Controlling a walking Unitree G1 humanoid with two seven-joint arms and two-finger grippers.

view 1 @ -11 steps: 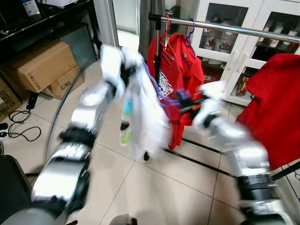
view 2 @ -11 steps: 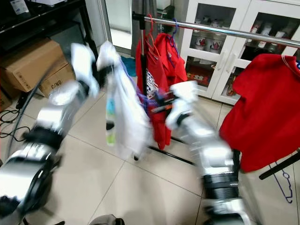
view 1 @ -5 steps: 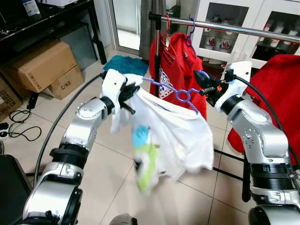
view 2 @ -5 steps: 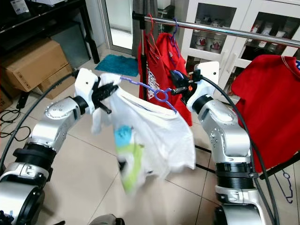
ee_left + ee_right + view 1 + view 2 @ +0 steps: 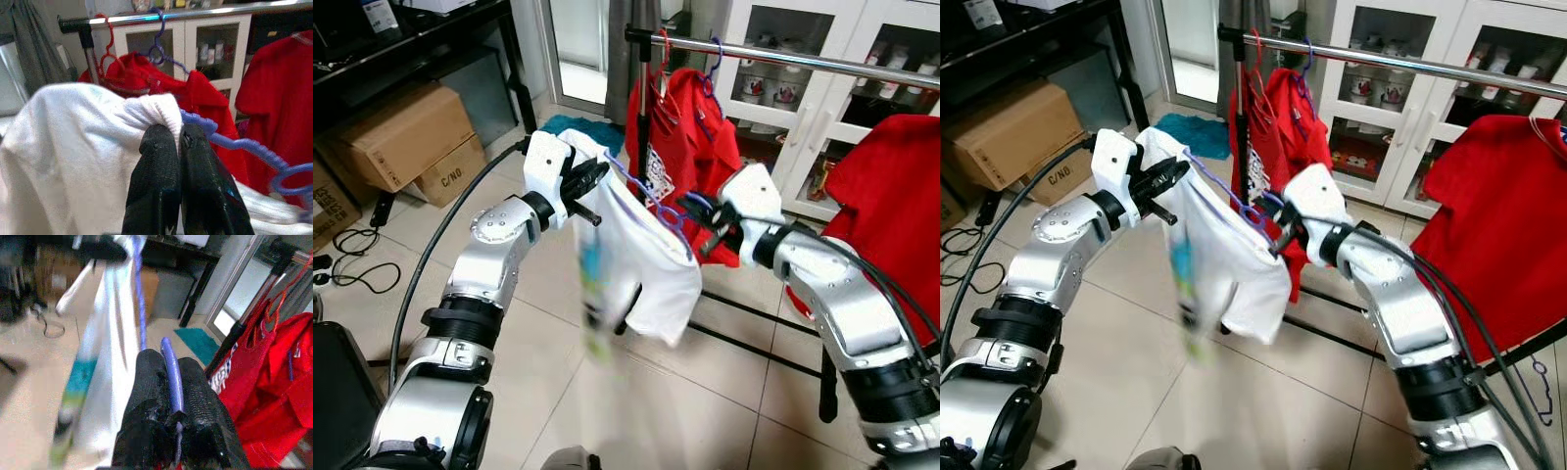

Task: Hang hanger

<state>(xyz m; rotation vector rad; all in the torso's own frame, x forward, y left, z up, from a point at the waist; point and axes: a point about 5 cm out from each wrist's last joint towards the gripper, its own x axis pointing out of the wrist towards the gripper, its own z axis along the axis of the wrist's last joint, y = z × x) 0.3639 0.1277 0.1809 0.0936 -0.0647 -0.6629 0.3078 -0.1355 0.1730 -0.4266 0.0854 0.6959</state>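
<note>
With the left gripper (image 5: 178, 142) pinching the white shirt (image 5: 641, 255) and the right gripper (image 5: 168, 367) clamping the purple hanger (image 5: 171, 374) below the rail (image 5: 803, 59), lift the hook level over the rail.

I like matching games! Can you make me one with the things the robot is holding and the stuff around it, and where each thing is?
Things:
1. white T-shirt
2. purple hanger
3. red shirts
4. cardboard boxes

Places:
A. hung on the metal rail
B. on the floor by the black shelf
C. draped over the purple hanger
D. gripped by the right hand

Pairs: 1-C, 2-D, 3-A, 4-B
</note>
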